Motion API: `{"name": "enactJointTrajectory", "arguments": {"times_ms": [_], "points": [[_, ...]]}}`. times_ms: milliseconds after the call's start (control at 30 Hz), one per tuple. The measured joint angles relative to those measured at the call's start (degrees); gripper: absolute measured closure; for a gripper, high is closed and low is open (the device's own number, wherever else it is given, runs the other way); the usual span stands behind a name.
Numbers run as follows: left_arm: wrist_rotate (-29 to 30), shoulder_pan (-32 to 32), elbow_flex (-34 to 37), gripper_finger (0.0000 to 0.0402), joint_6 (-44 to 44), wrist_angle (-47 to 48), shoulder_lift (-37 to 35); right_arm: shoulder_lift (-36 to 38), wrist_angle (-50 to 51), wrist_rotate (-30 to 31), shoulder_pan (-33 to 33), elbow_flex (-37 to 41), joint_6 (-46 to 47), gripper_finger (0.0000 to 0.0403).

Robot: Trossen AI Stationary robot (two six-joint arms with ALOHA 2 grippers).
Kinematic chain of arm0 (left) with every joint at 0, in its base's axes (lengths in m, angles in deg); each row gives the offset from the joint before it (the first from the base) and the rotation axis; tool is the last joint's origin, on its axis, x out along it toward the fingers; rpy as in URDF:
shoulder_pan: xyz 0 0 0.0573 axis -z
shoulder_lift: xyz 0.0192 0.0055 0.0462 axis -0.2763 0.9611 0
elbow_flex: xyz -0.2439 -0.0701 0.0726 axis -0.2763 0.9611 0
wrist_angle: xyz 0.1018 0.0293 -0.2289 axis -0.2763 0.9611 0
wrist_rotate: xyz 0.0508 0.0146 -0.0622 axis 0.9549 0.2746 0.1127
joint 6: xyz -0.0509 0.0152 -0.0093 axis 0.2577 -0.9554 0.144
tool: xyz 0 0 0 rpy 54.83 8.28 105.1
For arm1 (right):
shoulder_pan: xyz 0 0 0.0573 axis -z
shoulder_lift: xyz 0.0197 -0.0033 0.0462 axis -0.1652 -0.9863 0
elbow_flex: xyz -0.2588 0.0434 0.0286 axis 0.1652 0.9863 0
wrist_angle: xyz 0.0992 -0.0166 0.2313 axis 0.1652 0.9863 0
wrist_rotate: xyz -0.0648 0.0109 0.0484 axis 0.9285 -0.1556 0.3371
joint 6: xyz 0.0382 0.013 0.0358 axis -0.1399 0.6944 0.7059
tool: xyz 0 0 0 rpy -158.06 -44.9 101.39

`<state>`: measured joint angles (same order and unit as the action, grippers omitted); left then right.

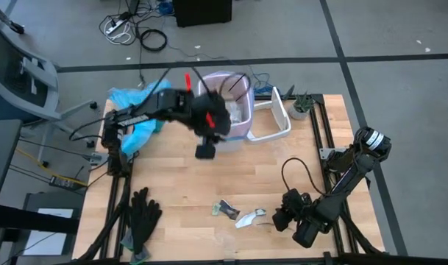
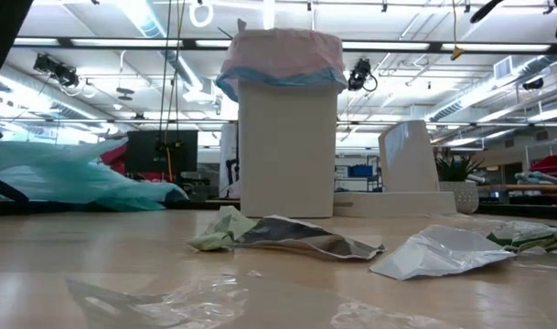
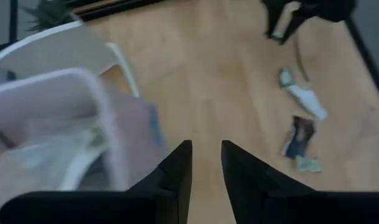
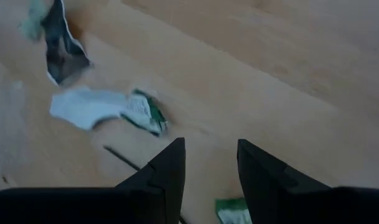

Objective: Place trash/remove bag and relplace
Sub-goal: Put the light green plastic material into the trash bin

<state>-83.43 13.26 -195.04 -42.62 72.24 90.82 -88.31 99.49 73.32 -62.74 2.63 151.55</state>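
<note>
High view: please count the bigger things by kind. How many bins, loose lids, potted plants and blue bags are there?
bin: 1
loose lid: 1
potted plant: 1
blue bag: 1
Total: 4

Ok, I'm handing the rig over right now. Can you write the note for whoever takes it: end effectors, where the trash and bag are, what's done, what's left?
Left end effector: fingers apart, holding nothing, above the table just in front of the bin.
Right end effector: most likely holding a small green scrap, low over the near right of the table, next to the scraps.
Bag: pink liner seated in the bin, folded over its rim.
Trash: dark wrapper and white wrapper lie on the table, with clear film nearby.
Done: some scraps appear to be in the bin.
Left: bin the remaining scraps, pull the bag, fit a new one.
</note>
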Motion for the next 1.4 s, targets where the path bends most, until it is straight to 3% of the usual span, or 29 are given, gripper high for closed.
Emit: {"name": "enactJointTrajectory", "arguments": {"times_ms": [167,333,500,733,933,1167,1400], "points": [[0.7,7.0,0.7,0.0305,7.0,-1.5,0.0,0.0,0.0,-3.6,0.0,0.0,-5.8,0.027],[0.5,13.8,8.0,0.0305,12.5,-7.0,0.2,0.0,-0.7,-4.9,0.0,0.0,-10.5,0.027],[0.5,19.0,22.9,0.0306,19.7,-19.9,-0.4,0.0,-3.0,-5.0,-1.0,0.0,-14.6,0.027],[0.5,23.5,50.2,0.032,32.4,-41.9,-6.5,0.0,-4.0,-5.1,-3.5,0.0,-13.7,0.027],[6.9,24.8,69.0,0.0325,43.1,-55.5,-13.9,0.0,-4.1,-5.1,-4.2,0.0,-11.1,0.027],[6.6,24.6,75.0,0.032,42.5,-60.0,-14.0,0.0,-4.4,-5.0,-3.2,0.0,-7.8,0.027],[5.0,24.6,76.1,0.0265,32.7,-63.4,-13.6,0.0,-5.4,-4.9,-1.5,0.0,-6.4,0.027]]}}
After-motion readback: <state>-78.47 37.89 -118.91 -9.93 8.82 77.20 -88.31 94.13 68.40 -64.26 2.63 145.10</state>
